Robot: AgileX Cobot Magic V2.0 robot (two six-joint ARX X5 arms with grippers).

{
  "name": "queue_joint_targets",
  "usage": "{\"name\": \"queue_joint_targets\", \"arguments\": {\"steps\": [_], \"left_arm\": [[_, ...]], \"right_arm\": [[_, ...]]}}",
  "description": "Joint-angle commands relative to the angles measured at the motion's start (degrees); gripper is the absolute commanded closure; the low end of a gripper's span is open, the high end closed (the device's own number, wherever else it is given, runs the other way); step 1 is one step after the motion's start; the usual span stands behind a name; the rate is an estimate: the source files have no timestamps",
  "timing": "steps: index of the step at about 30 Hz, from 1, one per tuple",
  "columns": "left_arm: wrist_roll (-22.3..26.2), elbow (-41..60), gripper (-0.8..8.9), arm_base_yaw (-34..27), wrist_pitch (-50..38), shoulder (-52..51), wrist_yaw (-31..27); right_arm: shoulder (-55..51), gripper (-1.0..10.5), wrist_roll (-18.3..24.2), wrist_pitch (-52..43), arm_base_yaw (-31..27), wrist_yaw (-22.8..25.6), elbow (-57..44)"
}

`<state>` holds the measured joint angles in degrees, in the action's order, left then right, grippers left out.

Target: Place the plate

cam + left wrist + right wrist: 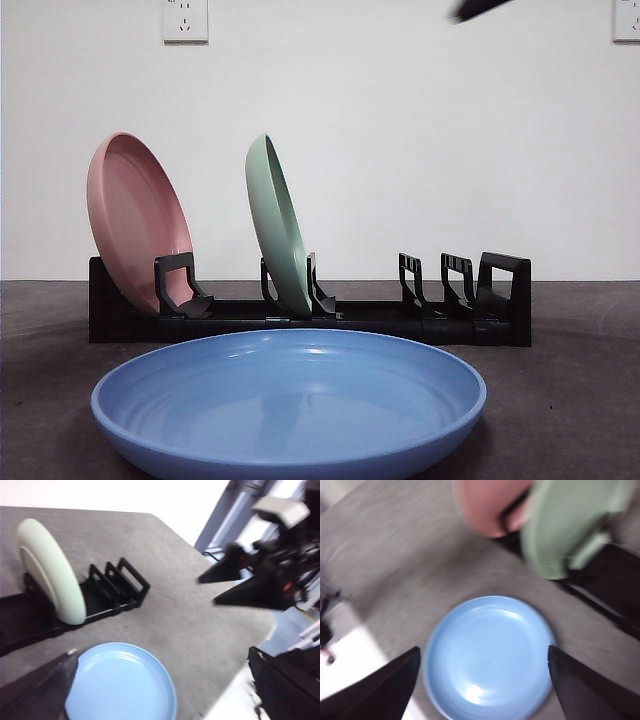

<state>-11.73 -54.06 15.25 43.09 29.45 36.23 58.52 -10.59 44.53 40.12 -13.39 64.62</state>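
A blue plate [288, 400] lies flat and face up on the grey desk [570, 400], just in front of a black plate rack [310, 315] and apart from it. Nothing grips it. In the rack a pink plate [135, 220] stands on edge at one end, tilted back, and a pale green plate [277, 225] stands tilted in a slot near the middle; the slots beyond the green plate toward the other end hold nothing (three dividers show there in the front view).

The right gripper [482, 685] hangs above the blue plate [489, 656], its two dark jaws spread wide with the plate seen between them, well clear of it and holding nothing. The right wrist view is blurred, with the pink plate [487, 505] and green plate [565, 525] beyond the blue one.

The left gripper [165, 690] is also released, its jaws far apart and grasping nothing, up above the desk [190, 615] near its edge; the blue plate [122, 682] lies beside one jaw, and the green plate [52, 570] stands in the rack [112, 587] further off. The other arm's gripper [250, 582] shows in that view, raised in the air.

In the front view only a black tip [478, 9] shows at the top edge.
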Motion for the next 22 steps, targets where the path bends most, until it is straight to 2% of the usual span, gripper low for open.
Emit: {"name": "queue_joint_targets", "arguments": {"steps": [1, 5, 12, 15, 18, 22], "left_arm": [[1.51, -1.01, 2.51, 0.15, -0.74, 0.13, -0.87], [2.54, -1.01, 2.51, 0.15, -1.07, 0.74, -0.96], [1.46, -1.01, 2.54, 0.15, -0.92, 3.32, -3.39], [-1.14, -1.01, 2.55, 0.15, -1.07, 4.83, -6.56], [-1.18, -1.16, 2.59, 0.28, -1.53, 7.15, -9.53], [-1.36, -4.09, 2.59, 1.68, -0.11, 12.44, -17.51]], "right_arm": [[-3.32, 5.1, -0.66, 2.36, -3.5, -0.35, 0.72], [-8.7, 5.0, -1.27, 4.68, -6.25, -0.37, 0.72], [-16.31, 5.0, -5.46, 5.18, -6.25, -0.17, 0.72], [-18.25, 5.0, -6.36, 4.81, -6.25, 0.02, 0.72], [-18.99, 5.0, -7.1, 4.72, -6.25, 0.39, 0.72], [-18.88, 5.0, -7.52, 4.7, -6.25, 0.5, 0.72]]}}
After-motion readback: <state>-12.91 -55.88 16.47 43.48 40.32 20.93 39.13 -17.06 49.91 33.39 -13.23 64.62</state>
